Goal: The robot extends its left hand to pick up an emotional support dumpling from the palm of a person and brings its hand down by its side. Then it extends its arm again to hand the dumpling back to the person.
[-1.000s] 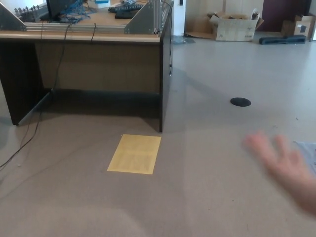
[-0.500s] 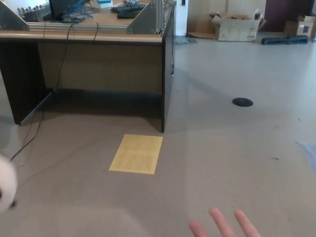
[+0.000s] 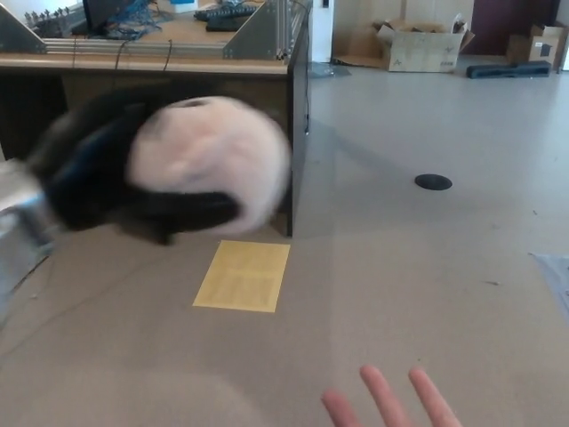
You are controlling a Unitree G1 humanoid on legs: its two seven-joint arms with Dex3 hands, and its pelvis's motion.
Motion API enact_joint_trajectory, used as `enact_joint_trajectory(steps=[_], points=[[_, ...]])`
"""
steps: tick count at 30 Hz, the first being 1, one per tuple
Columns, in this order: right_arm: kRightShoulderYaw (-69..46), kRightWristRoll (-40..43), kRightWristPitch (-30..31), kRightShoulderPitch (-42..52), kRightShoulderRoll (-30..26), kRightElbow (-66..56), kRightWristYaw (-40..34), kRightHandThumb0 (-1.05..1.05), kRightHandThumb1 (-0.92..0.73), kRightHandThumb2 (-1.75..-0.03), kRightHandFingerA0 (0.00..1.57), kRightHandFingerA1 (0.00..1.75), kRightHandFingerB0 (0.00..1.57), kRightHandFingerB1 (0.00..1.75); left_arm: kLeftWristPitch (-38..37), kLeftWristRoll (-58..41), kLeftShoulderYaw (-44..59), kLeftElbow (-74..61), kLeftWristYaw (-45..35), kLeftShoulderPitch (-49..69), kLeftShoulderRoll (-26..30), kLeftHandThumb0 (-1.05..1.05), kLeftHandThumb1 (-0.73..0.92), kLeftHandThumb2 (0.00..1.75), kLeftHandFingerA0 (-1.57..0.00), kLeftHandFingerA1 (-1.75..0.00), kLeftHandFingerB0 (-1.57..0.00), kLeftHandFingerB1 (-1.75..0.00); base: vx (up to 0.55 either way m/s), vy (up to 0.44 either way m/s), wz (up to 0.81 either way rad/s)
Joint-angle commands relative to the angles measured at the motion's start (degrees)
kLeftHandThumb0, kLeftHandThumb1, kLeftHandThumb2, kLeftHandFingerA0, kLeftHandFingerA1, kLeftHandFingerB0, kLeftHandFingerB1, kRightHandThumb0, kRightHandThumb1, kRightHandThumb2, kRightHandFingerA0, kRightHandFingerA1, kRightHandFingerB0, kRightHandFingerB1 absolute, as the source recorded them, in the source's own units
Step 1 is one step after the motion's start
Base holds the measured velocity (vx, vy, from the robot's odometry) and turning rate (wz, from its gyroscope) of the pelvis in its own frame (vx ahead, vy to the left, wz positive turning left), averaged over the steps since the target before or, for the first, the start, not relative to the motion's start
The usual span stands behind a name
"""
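Left hand, clamped on dumpling, has swung up from left edge; person's fingers wait near bottom — hand-back under way; right hand unseen

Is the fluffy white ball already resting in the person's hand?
No, the dumpling is held in the robot's left hand, up and to the left of the person's fingers at the bottom edge.
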Motion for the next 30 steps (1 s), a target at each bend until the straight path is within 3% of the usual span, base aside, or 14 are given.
enact_joint_trajectory(steps=[1,6,9,16,17,18,21,22,24,26,27,30], points=[[-0.68,0.90,1.05,-0.58,-1.58,-1.25,0.82,-0.27,-0.57,-0.58,0.85,0.53,0.75,0.49,10.94,0.22,-10.87,1.22,-3.08,-9.97,-2.28,-0.07,0.67,0.69,-1.00,-1.19,-0.95,-0.77,0.00,0.000,0.00],[-0.67,0.66,1.33,-1.62,-1.70,-1.62,0.65,-0.28,-0.56,-0.58,0.84,0.52,0.76,0.49,13.52,1.02,-19.02,2.31,-8.10,-14.82,-2.57,-0.08,0.66,0.74,-1.01,-1.20,-0.98,-0.77,0.00,0.000,0.00],[-0.76,0.89,0.90,-2.64,-1.75,-1.19,1.14,-0.28,-0.57,-0.58,0.83,0.55,0.76,0.50,18.84,-0.62,-21.81,1.83,-7.71,-16.40,-3.34,-0.09,0.66,0.73,-1.00,-1.18,-0.98,-0.78,0.00,0.000,0.00],[1.02,-0.83,3.00,-4.07,-1.86,-0.60,1.63,-0.36,-0.62,-0.59,0.76,0.59,0.72,0.46,20.88,0.03,-24.51,-1.73,-8.09,-14.90,-1.99,-0.10,0.67,0.69,-0.96,-1.16,-0.97,-0.77,0.00,0.000,0.00],[2.75,-2.98,1.51,-4.47,-2.74,-0.52,0.92,-0.52,-0.70,-0.61,0.58,0.45,0.59,0.41,19.97,1.12,-25.87,-3.11,-8.41,-13.69,-1.46,-0.15,0.69,0.69,-0.90,-1.24,-0.94,-0.74,0.00,0.000,0.00],[5.38,-6.20,-0.75,-5.07,-4.06,-0.39,-0.19,-0.52,-0.70,-0.61,0.58,0.45,0.59,0.41,18.47,2.71,-27.97,-5.12,-8.87,-11.89,-0.63,-0.15,0.69,0.69,-0.90,-1.24,-0.94,-0.74,0.00,0.000,0.00],[8.77,-9.39,-0.14,-6.31,-5.14,0.63,-3.92,-0.56,-0.71,-0.62,0.62,0.45,0.63,0.40,17.98,2.51,-27.87,-5.61,-9.00,-10.51,-0.94,-0.14,0.67,0.74,-0.91,-1.23,-0.92,-0.81,0.00,0.000,0.00],[5.96,-3.69,-5.34,-5.62,-4.50,1.59,1.46,-0.44,-0.59,-0.58,0.71,0.53,0.63,0.45,18.92,2.12,-27.64,-6.36,-8.42,-9.23,-1.01,-0.13,0.68,0.73,-0.93,-1.21,-0.94,-0.81,0.00,0.000,0.00],[5.12,-1.05,-9.88,-5.29,-4.78,2.86,5.16,-0.47,-0.61,-0.59,0.70,0.52,0.58,0.42,19.95,1.59,-27.02,-7.31,-8.00,-7.40,-1.08,-0.12,0.69,0.73,-0.94,-1.21,-0.94,-0.81,0.00,0.000,0.00],[4.96,-1.11,-10.63,-5.45,-4.80,3.45,5.45,-0.47,-0.61,-0.59,0.70,0.52,0.58,0.42,20.18,1.77,-26.80,-7.56,-8.04,-7.09,-1.21,-0.12,0.69,0.73,-0.94,-1.21,-0.94,-0.81,0.00,0.000,0.00],[4.59,-1.16,-8.87,-5.59,-4.43,3.12,4.52,-0.47,-0.68,-0.61,0.74,0.57,0.59,0.42,19.32,2.43,-27.33,-8.45,-7.93,-5.51,-1.00,-0.14,0.70,0.74,-0.96,-1.12,-0.92,-0.78,0.00,0.000,0.00],[3.90,-1.34,-6.28,-5.79,-3.83,2.64,3.18,-0.47,-0.68,-0.61,0.74,0.57,0.59,0.42,18.12,3.68,-27.99,-9.96,-7.85,-2.94,-0.80,-0.14,0.70,0.74,-0.96,-1.12,-0.92,-0.78,0.00,0.000,0.00]])
